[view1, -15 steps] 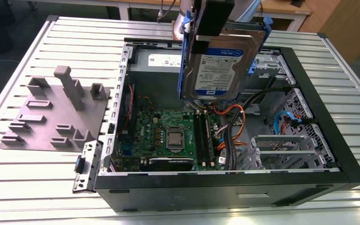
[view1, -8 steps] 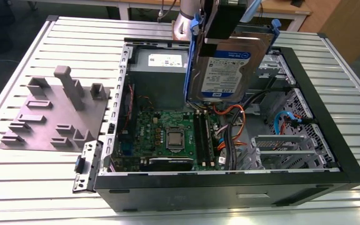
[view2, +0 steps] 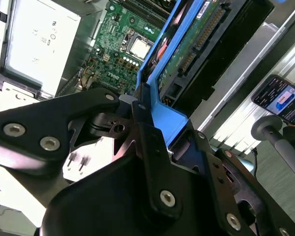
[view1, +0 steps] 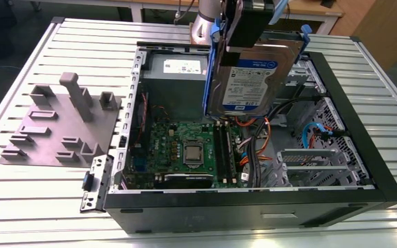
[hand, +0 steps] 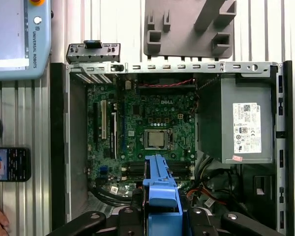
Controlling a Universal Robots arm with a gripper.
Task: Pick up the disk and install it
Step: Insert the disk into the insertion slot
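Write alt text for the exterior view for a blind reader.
The gripper holds the disk upright, label toward the camera, above an open computer case on a slatted table. Inside lie a green circuit board and a grey power supply; a grey fixture sits at the exterior view's left.

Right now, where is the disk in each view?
Exterior view: disk upright above the open case.
First wrist view: disk edge-on, blue rail just short of the CPU.
Second wrist view: disk showing green underside, blue rail alongside.
Shared landmark: the CPU.
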